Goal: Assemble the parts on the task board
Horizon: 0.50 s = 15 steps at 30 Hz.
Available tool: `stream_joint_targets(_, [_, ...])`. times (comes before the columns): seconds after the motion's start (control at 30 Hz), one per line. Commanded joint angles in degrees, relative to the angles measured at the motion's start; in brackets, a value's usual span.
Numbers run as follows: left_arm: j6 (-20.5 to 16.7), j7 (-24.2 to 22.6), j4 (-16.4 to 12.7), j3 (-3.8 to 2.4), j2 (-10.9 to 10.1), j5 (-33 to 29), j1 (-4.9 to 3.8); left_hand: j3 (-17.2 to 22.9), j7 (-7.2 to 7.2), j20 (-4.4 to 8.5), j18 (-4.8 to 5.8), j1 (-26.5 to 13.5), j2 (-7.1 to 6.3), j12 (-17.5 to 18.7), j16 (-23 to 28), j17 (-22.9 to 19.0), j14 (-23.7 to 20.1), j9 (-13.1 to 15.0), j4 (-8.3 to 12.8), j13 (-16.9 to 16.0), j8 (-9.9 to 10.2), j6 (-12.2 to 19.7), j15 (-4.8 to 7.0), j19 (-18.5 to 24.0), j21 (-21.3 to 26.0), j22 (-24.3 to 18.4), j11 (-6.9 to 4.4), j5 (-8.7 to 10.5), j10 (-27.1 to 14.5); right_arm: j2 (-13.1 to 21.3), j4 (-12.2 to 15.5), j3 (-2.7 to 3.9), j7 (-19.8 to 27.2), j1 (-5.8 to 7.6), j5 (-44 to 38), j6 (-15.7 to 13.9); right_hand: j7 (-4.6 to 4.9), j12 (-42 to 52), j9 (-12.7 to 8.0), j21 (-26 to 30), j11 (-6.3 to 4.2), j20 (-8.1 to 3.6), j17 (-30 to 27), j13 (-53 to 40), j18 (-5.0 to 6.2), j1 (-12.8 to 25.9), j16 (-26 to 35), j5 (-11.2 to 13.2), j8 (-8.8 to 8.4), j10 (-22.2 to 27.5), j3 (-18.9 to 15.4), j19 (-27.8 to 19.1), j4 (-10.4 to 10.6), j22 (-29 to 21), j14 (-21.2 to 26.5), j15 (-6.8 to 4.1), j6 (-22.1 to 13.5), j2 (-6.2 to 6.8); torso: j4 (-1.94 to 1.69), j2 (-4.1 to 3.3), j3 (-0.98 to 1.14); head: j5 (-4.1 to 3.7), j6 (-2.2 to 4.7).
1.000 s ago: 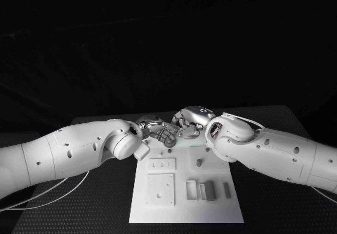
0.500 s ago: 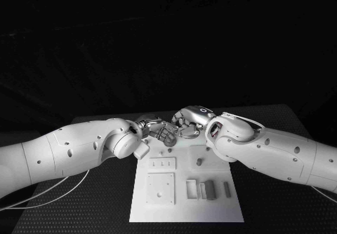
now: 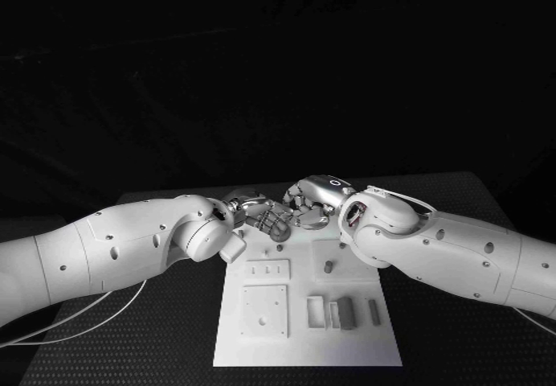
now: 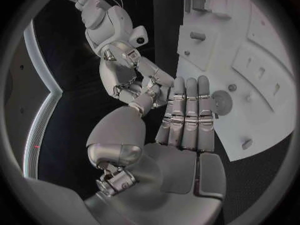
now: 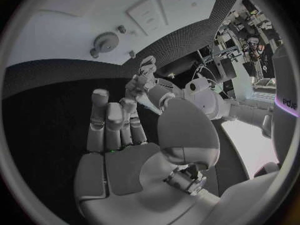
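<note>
Risk first: two silver hands crowd together over the far end of the white task board (image 3: 307,347), so close that their fingers seem to touch or nearly touch. I judge that a careless move by either could knock the two together. It could also sweep a fingertip across the board and push a loose part out of place.

The left hand (image 3: 269,215) comes in from the left. In its wrist view its fingers are straight and side by side, the palm bare, grasping nothing. The right hand (image 3: 312,199) comes in from the right, and its wrist view also shows a bare palm with the fingers raised and loose. Whether something very small sits between the meeting fingertips, I cannot tell.

A toothed gear (image 4: 220,101) lies flat on the board just beside the left hand's fingertips, the part most likely to be bumped. The right forearm hangs over the board's far right corner and could brush a short peg (image 3: 328,268) standing below it.

Counted:
- One task board, lying in the middle of the black table (image 3: 464,358).
- Two hands.
- One gear.
- One peg in the board's middle.
- Two raised plates on the left half: a small slotted plate (image 3: 269,271) farther off and a larger square plate (image 3: 264,310) nearer.
- Open white boxes, a thick grey cylinder and a slim grey bar (image 3: 346,312) at the near right.
</note>
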<state>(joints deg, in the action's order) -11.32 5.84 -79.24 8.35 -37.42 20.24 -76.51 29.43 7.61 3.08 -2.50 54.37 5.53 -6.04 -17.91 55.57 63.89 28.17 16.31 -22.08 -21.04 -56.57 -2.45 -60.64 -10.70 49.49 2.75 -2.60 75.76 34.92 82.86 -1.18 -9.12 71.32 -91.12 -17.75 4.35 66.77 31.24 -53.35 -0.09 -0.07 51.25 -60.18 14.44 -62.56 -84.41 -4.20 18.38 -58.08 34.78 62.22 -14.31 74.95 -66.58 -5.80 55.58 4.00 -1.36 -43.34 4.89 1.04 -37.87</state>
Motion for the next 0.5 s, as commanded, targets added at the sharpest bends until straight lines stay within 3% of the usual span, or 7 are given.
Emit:
stream_joint_targets(0.03, [-0.66, -0.63, -0.16, -0.17, -0.03, 0.94, -0.12, 0.28, -1.6, 0.08, -0.2, -0.13, 0.61, -0.39, 0.02, 0.35, 0.48, 0.32, 0.08, -0.33, -0.43, -2.07, 0.11, -0.47, -0.35, 0.18, -0.1, -0.2, 0.55, -0.01, 0.02, -0.11, 0.6, -0.23, -0.5, 1.56, 1.25, -0.19, 2.18, -0.23, -0.48, -0.19, -0.07, 0.07, 0.56, 0.03, -0.2, -0.36, 0.19, 0.04, 0.04, 0.4, 0.32, 1.02, 0.04, -0.53, 3.0, -0.27, -0.03, -0.02, -0.02, -0.05, 0.01])
stream_joint_targets(0.23, [-0.63, -0.5, -0.29, -0.17, -0.08, 1.73, -0.06, 0.31, -1.86, 0.37, -0.16, -0.12, 0.77, -0.71, -0.27, 1.23, 0.95, 0.88, 0.15, -1.2, -0.73, -2.53, 0.41, -0.9, -0.61, 0.66, -0.4, -0.2, 1.11, -0.09, -0.18, -0.11, 0.58, -0.37, -0.46, 1.39, 1.25, -0.22, 2.2, -0.21, -0.49, -0.2, -0.09, 0.08, 0.56, 0.13, -0.16, -0.36, 0.14, 0.05, 0.03, 0.38, 0.36, 1.01, 0.05, -0.54, 2.97, -0.01, -0.07, -0.02, -0.03, -0.05, -0.1])
stream_joint_targets(0.5, [-1.17, -0.34, -0.32, -0.17, -0.18, 2.73, 0.01, 0.4, -2.07, 0.65, -0.11, 0.2, 0.78, -0.99, -0.48, 2.07, 1.31, 1.5, 0.23, -2.12, -0.98, -2.85, 0.66, -1.2, -0.84, 1.17, -0.65, -0.2, 1.5, 0.0, -0.25, -0.11, 0.61, -0.41, 0.36, 1.45, 1.95, -0.45, 1.8, 0.13, 0.13, -0.2, -0.22, 0.09, 0.56, 1.1, 0.15, -0.38, -1.28, 0.5, 0.29, 0.28, 1.77, 0.89, 0.29, -0.12, 1.02, 2.61, -0.02, 0.0, -0.05, 0.03, -0.21])
